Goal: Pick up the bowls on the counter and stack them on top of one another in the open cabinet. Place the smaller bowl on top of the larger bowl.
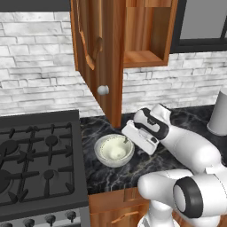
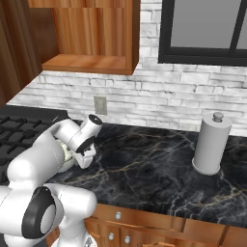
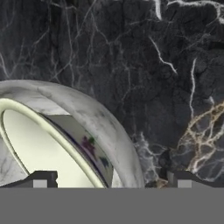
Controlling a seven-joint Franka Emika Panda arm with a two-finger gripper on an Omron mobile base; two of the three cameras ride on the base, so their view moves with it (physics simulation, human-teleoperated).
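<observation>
The larger bowl [image 1: 104,156], speckled grey-white, sits on the black marble counter [image 1: 133,170] beside the stove. The smaller bowl [image 1: 114,148], cream, lies nested inside it. In the hand view the grey rim of the larger bowl [image 3: 94,113] curves over the pale inside of the smaller bowl [image 3: 39,144]. My gripper [image 1: 127,141] is low at the bowls' right rim and stands open, its fingertips [image 3: 41,179] wide apart on either side of the rim. The open cabinet [image 1: 144,56] hangs above, its door [image 1: 95,53] swung out over the bowls.
A black gas stove [image 1: 35,159] fills the left. The door's silver knob [image 1: 103,90] hangs just above the bowls. A grey paper-towel cylinder [image 2: 211,143] stands at the right of the counter under a dark window [image 2: 202,29]. White brick wall behind.
</observation>
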